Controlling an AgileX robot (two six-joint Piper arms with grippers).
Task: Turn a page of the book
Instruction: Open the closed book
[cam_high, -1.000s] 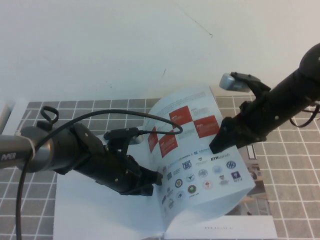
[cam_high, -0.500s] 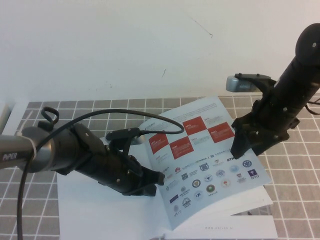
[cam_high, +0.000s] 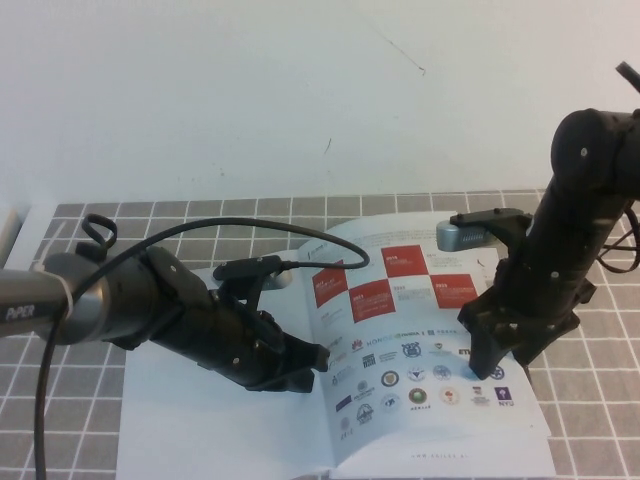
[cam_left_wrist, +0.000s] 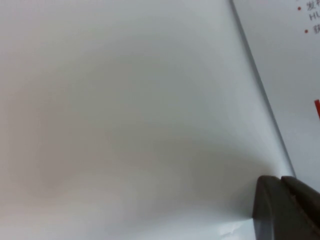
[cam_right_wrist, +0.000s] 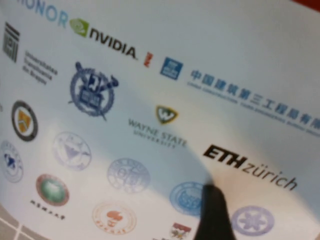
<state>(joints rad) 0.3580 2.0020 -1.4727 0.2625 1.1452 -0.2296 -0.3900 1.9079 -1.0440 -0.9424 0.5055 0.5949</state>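
1. Glossy white paper fills the lower centre of the high view: the book (cam_high: 240, 440) lies open on a grey tiled mat (cam_high: 90, 225).
2. The page (cam_high: 415, 340), with red squares above rows of logos, lies at the lower right of the frame, nearly flat; its inner part bows up a little beside the spine.
3. The right gripper (cam_high: 497, 362) stands on the page's right part, pointing down, jaws spread wide and holding nothing. A fingertip (cam_right_wrist: 214, 215) rests among the logos in the right wrist view.
4. The left gripper (cam_high: 300, 357) sits low at centre frame, on the blank left sheet just beside the spine. Its fingers (cam_left_wrist: 285, 207) look pressed together in the left wrist view, with nothing between them.
5. Judged step: the flip itself still has to be made, and the right gripper is pressing the page flat.
6. The next move probably calls for raising the page with the right gripper and swinging it to the left, while the left gripper pins the other side so the book does not slide.
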